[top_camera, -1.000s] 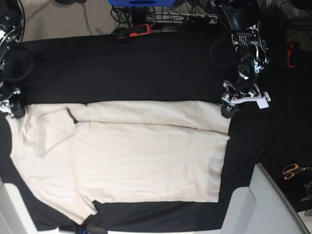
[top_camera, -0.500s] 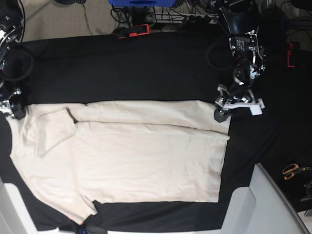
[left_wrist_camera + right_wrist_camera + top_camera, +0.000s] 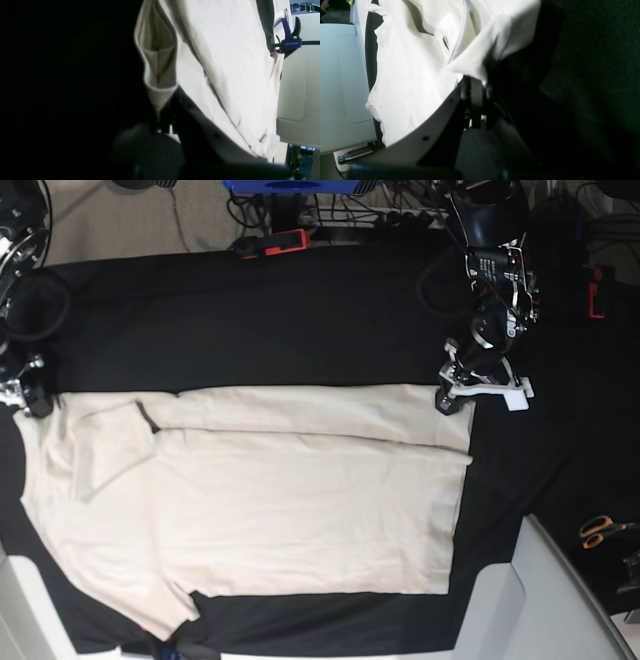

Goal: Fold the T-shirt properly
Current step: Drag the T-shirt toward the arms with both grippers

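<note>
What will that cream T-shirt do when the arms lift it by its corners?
Likely sag: the T-shirt lies limp and creased on the black tablecloth. The corner pinched by the left gripper already droops into folds, so it probably weighs little.

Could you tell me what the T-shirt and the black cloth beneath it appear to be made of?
T-shirt: soft matte cream knit, probably cotton; it creases and droops limply where pinched. Black cloth: matte woven or felt-like fabric, no sheen, faintly grainy in the right wrist view; exact fibre unclear.

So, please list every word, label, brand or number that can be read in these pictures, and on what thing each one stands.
"WORKPRO", mirrored: on the blue plastic spring clamp at the table edge, left wrist view.
The plain cream cotton T-shirt bears no print.
The black tablecloth bears no text.
Nothing else is readable.
</note>
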Available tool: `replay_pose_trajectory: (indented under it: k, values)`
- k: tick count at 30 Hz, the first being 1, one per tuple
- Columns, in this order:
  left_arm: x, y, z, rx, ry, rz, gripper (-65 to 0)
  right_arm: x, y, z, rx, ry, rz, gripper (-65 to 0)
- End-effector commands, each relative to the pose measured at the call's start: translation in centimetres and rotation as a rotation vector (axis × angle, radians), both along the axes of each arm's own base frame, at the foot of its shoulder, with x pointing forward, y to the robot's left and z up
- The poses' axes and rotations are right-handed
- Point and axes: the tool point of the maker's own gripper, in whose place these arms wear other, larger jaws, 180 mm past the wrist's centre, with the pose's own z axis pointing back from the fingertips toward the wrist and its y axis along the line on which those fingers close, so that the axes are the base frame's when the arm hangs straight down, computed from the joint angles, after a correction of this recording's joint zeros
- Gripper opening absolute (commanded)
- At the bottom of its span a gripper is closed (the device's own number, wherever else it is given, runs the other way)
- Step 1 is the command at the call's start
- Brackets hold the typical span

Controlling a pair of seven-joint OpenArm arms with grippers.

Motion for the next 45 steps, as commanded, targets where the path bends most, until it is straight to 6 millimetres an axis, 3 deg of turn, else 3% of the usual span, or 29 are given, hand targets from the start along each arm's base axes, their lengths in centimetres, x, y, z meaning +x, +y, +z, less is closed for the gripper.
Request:
replay_pose_trajectory:
  k: [1, 4, 7, 11, 16, 20, 26, 31, 38, 45]
  values:
    - [-0.2, 0.9, 0.1, 0.018, 0.006, -0.002, -65.0, 1.1, -1.8, 1.9, -0.038, -0.051, -0.010, -64.8]
    - [-0.7, 1.3, 0.0, 0.031, 0.013, -0.005, -65.0, 1.0, -2.9, 2.3, -0.055, -0.053, -0.020, -64.8]
    - [-1.5, 2.9, 1.0, 0.085, 0.000, -0.014, -65.0, 0.9, -3.8, 2.8, -0.072, -0.053, -0.025, -65.0]
    - [-2.5, 3.5, 2.5, 0.134, -0.012, -0.051, -65.0, 0.0, -4.9, 2.8, -0.090, -0.037, -0.031, -65.0]
    - [-4.2, 3.5, 3.4, 0.166, -0.001, -0.098, -65.0, -2.1, -4.5, 1.5, -0.081, 0.013, -0.007, -65.0]
    - [-5.4, 3.6, 4.1, 0.195, -0.005, -0.111, -65.0, -3.3, -5.0, 1.9, -0.126, 0.033, 0.034, -65.0]
    - [-8.3, 3.7, 3.1, 0.201, 0.049, -0.120, -65.0, -5.8, -5.2, 2.0, -0.179, 0.060, 0.063, -65.0]
    - [-9.6, 3.7, 2.7, 0.205, 0.073, -0.125, -65.0, -8.4, -5.4, 1.9, -0.173, 0.088, 0.036, -65.0]
    - [-11.0, 4.2, 4.8, 0.268, 0.053, -0.160, -65.0, -10.2, -5.8, 2.6, -0.226, 0.112, 0.067, -65.0]
    - [-13.0, 4.6, 4.1, 0.273, 0.099, -0.163, -65.0, -11.7, -4.2, 1.8, -0.216, 0.142, 0.097, -65.0]
